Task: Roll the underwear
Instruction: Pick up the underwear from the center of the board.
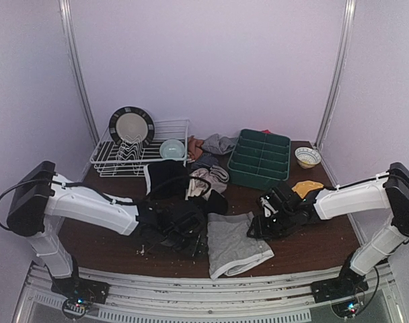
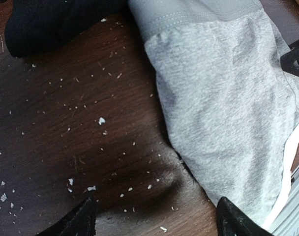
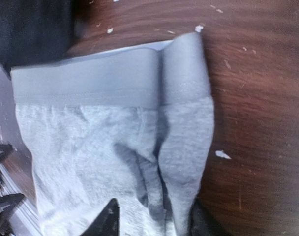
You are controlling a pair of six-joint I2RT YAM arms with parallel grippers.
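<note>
A light grey underwear (image 1: 235, 245) lies flat on the brown table near the front; it also shows in the left wrist view (image 2: 223, 98) and the right wrist view (image 3: 105, 147). Its right side is folded over lengthwise. My left gripper (image 1: 191, 234) (image 2: 154, 223) is open and empty over bare table, just left of the grey piece. My right gripper (image 1: 262, 225) (image 3: 157, 223) is open, low over the grey piece's folded right edge, with a ridge of cloth between its fingers. Black underwear (image 1: 167, 178), a beige piece (image 1: 206, 180) and a grey-navy heap (image 1: 216, 145) lie behind.
A white dish rack (image 1: 107, 158) with a plate (image 1: 131, 126) and a pale blue bowl (image 1: 171, 149) stands back left. A green divided tray (image 1: 259, 158), a small bowl (image 1: 307, 157) and a yellow thing (image 1: 307, 187) are at the right. White crumbs (image 2: 101, 120) dot the table.
</note>
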